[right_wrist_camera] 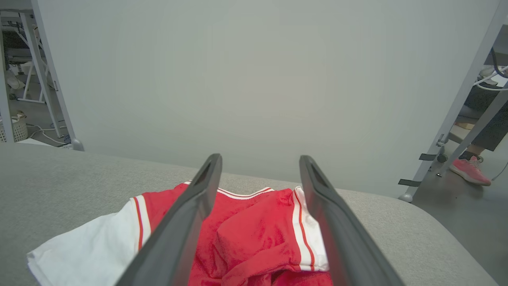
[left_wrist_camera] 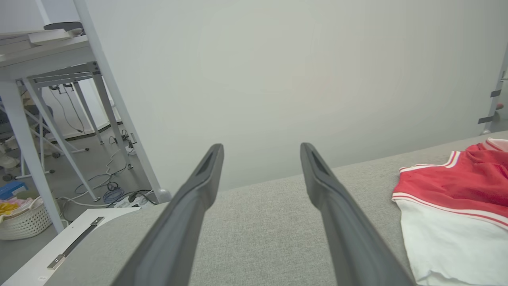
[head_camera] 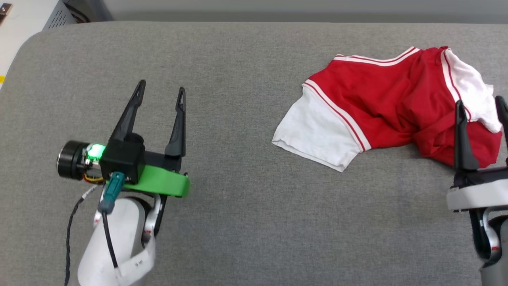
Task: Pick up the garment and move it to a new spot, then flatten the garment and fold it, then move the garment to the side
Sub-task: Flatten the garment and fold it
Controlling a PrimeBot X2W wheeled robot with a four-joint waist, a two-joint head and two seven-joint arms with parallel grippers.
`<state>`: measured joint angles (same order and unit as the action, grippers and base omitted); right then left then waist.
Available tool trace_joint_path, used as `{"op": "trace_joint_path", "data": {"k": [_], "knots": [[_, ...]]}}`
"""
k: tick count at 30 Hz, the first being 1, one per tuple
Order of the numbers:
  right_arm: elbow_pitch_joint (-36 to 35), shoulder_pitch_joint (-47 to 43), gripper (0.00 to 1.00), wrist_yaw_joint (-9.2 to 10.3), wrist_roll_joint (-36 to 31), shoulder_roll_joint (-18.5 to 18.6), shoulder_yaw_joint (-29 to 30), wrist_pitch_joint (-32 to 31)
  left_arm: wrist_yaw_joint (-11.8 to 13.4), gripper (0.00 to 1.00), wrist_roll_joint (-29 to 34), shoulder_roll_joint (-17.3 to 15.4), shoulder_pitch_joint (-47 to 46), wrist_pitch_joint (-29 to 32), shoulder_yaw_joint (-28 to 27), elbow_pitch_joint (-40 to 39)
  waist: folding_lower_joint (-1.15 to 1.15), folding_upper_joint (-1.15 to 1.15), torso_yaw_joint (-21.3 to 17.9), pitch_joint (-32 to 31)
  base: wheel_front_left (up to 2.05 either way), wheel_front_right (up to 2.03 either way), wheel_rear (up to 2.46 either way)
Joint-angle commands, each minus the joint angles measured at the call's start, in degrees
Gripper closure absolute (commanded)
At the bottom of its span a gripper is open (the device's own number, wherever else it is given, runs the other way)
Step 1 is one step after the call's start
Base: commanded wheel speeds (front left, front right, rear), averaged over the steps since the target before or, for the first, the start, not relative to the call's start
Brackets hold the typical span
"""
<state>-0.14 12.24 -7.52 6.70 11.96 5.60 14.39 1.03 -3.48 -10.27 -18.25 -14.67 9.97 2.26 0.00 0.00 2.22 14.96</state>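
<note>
Now: my left claw (head_camera: pixel 161 86) stands wide open above the left half of the grey padded surface (head_camera: pixel 246 222). Nothing is between its fingers, and it is well apart from the garment (head_camera: pixel 381 103).

Garment: red, white sleeves, red-white striped trim. It lies crumpled on the right half of the surface, nearer the far edge than the near one. One white sleeve (head_camera: pixel 313 131) is spread fairly flat and points toward the near left. The other sleeve (head_camera: pixel 472 89) is bunched at the garment's right end. The red body between them is rumpled into folds.

My right claw (head_camera: pixel 480 100) is also spread wide and grips nothing. From the head camera its two fingers overlap the garment's near right part. The right wrist camera shows red cloth lying on the surface between and beyond them. Whether the fingertips touch the cloth I cannot tell.

Surroundings: a plain pale wall behind the far edge; a white basket (left_wrist_camera: pixel 24 220) on the floor off the far-left corner; a person's foot in a pink shoe (right_wrist_camera: pixel 470 171) on the floor past the right end
</note>
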Motion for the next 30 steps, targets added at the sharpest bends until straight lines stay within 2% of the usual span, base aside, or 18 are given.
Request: {"op": "trace_joint_path", "data": {"k": [1,5,8,12,15,19,24,30], "knots": [[-0.92,-1.62,0.0,0.03,-0.62,-0.91,0.14,0.28,-1.54,0.0,-0.74,-0.97,-2.53,-0.33,0.0,1.28,0.0,0.0,-1.17,-1.01,0.0,0.0,0.0],[-2.08,-4.73,0.0,0.03,-1.73,-3.28,0.33,0.37,-6.46,0.0,-3.79,-2.6,-9.57,1.56,1.48,7.0,0.0,0.0,-2.26,-1.31,0.0,0.0,0.0],[-2.32,-6.0,0.0,0.03,-2.07,-4.3,0.22,0.43,-8.11,0.0,-7.94,-3.67,-14.82,9.02,4.68,10.49,0.0,0.0,-3.04,-1.05,0.0,0.0,0.0],[-2.36,-6.65,0.0,0.03,-2.91,-4.73,-0.76,0.5,-8.47,0.0,-18.3,-6.32,-22.03,22.58,13.66,12.38,0.0,0.0,-4.09,-0.12,0.0,0.0,0.0],[-2.39,-6.12,0.0,0.03,-3.12,-4.95,-1.29,0.55,-8.49,0.0,-27.37,-9.83,-27.16,33.2,21.93,12.67,0.0,0.0,-4.87,0.91,0.0,0.0,0.0],[-2.41,-4.95,0.0,0.03,-3.39,-4.99,-1.74,0.58,-8.5,0.0,-36.1,-12.52,-32.91,42.74,29.97,13.12,0.0,0.0,-5.84,2.56,0.0,0.0,0.0],[-2.65,-3.06,0.0,0.03,-3.46,-5.22,-2.56,0.6,-8.5,0.0,-42.87,-13.84,-39.1,50.29,39.67,14.98,0.0,0.0,-7.3,5.03,0.0,0.0,0.0],[-2.67,-0.5,0.0,0.03,-3.28,-5.39,-3.63,0.6,-8.51,0.0,-45.17,-13.74,-44.88,53.39,50.12,20.27,0.0,0.0,-9.06,8.19,0.0,0.0,0.0]]}}
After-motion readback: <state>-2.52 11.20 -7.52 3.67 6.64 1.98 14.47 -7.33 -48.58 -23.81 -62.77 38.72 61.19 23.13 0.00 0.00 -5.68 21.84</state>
